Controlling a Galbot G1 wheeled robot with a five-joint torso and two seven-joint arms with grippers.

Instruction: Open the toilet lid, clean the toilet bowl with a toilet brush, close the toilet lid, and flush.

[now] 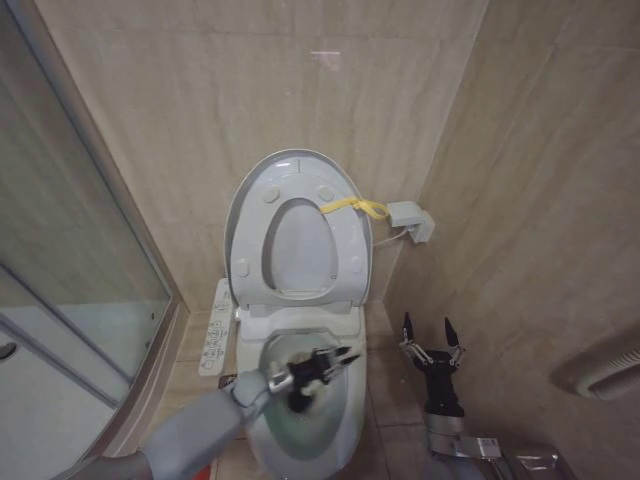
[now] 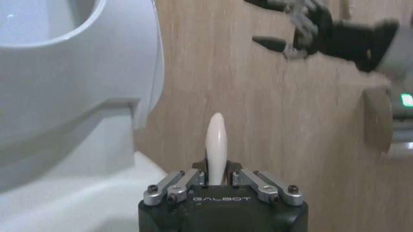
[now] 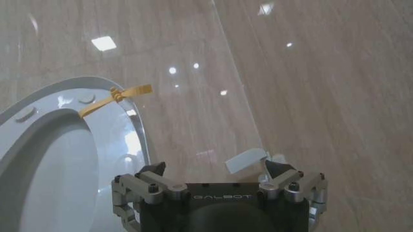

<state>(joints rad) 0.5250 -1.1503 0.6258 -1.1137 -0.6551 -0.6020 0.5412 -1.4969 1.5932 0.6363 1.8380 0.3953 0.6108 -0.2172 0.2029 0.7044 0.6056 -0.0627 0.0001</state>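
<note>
Scrubbing under way: the left gripper (image 1: 335, 362), clamped on the toilet brush (image 2: 215, 145), works over the toilet bowl (image 1: 345, 420), toilet lid (image 1: 300, 170) raised at 12 o'clock, right gripper (image 1: 430, 338) spread idle at 3 o'clock; closing and flushing remain.

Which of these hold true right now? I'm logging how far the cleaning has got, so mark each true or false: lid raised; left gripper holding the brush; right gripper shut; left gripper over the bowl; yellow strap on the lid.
1. The toilet lid is raised. True.
2. The left gripper is empty. False: it is shut on the toilet brush.
3. The right gripper is shut. False: it is open, holding nothing, beside the toilet.
4. The left gripper is over the toilet bowl. True.
5. A yellow strap hangs at the lid's edge. True.
</note>
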